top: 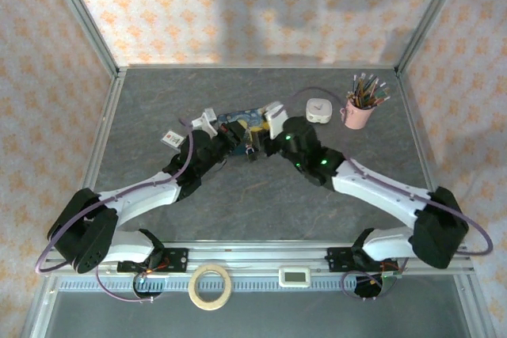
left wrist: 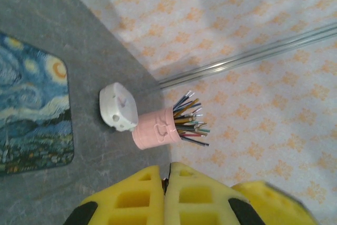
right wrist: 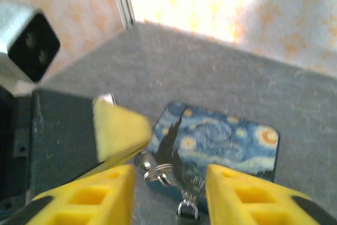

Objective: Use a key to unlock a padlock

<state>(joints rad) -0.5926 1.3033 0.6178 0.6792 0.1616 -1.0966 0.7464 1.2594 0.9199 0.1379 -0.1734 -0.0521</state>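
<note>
No text, number or brand legible anywhere. Small card (top: pixel 173 138) toward the counter's left edge: print too small to read.

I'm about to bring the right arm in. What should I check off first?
1. Left gripper shut: ok.
2. Right gripper open for the approach: ok.
3. Key bunch seen between the right gripper's fingers: ok.
4. Left gripper firmly clamps the key bunch: cannot tell.
5. Padlock's position and keyhole direction: cannot tell.
6. Blue starry-night tin lying flat on the table, beyond the key bunch: ok.
</note>
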